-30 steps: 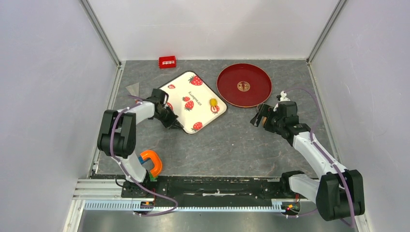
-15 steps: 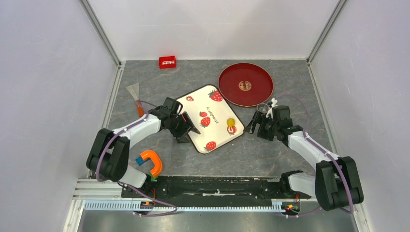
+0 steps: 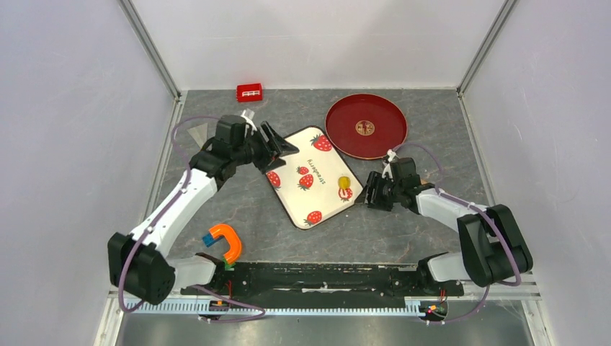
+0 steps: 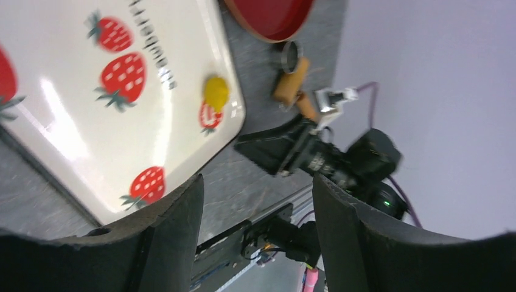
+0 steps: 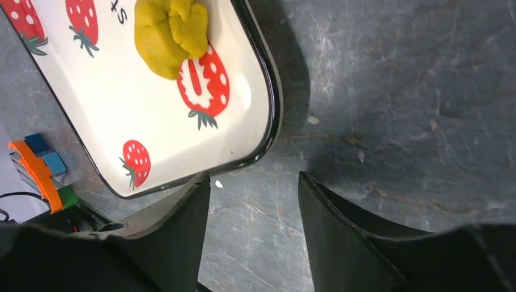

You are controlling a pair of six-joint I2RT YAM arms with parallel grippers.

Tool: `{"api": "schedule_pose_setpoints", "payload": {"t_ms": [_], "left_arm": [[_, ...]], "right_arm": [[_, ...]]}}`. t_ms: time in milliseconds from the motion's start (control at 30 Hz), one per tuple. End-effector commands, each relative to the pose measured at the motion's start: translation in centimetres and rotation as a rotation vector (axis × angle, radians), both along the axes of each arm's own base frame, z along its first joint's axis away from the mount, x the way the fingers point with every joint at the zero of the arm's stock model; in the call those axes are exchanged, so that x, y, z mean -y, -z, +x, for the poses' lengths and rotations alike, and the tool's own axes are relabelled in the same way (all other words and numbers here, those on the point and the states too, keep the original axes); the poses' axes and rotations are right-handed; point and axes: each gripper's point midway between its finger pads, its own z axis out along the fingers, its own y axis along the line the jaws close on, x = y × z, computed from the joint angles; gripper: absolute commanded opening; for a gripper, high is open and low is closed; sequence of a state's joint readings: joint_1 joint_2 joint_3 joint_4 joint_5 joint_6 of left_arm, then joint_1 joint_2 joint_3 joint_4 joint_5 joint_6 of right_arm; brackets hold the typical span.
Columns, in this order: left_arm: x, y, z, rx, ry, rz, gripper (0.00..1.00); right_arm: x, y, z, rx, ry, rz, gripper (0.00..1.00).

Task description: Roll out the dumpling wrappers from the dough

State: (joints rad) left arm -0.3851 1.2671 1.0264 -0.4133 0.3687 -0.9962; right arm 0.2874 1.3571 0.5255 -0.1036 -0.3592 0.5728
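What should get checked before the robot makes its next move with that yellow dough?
1. Dough lying on the strawberry tray: ok.
2. Dough rolled flat: not ok, it is a thick lump.
3. Left gripper open and empty: ok.
4. Right gripper open and empty: ok, it is at the tray's corner.
5. Wooden roller in a gripper: not ok, it lies on the table beside the red plate.
6. Dumpling wrappers on the red plate: not ok, none visible.
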Motion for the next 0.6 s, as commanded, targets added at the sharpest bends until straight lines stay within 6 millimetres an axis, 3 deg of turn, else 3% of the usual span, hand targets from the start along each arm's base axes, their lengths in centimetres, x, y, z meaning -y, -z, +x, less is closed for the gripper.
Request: {"api": "schedule_pose_setpoints", "payload": {"t_ms": [0,133,200,433,567], "left_arm": [[0.3,-8.8,0.6,0.304,0.056,-0.073,0.71],[-0.4,-11.4,0.1,0.403,0.064,-0.053,0.73],[-0.7,-11.6,-0.1,0.418,0.072,-0.027,0.74],[-1.5,-10.5,-0.8,0.409,0.132,0.087,0.74],[-1.8,-9.5,-0.9,0.388,0.174,0.149,0.74]], "right_arm": [[0.2,0.9,1.6,0.038,-0.031,-0.078,0.54],[-0.3,1.7,2.3,0.041,-0.101,-0.137,0.40],[-0.5,2.1,2.7,0.050,-0.138,-0.175,0.35],[-0.5,2.3,5.0,0.134,-0.395,-0.370,0.15],[1.2,2.3,6.4,0.144,-0.481,-0.536,0.11]]}}
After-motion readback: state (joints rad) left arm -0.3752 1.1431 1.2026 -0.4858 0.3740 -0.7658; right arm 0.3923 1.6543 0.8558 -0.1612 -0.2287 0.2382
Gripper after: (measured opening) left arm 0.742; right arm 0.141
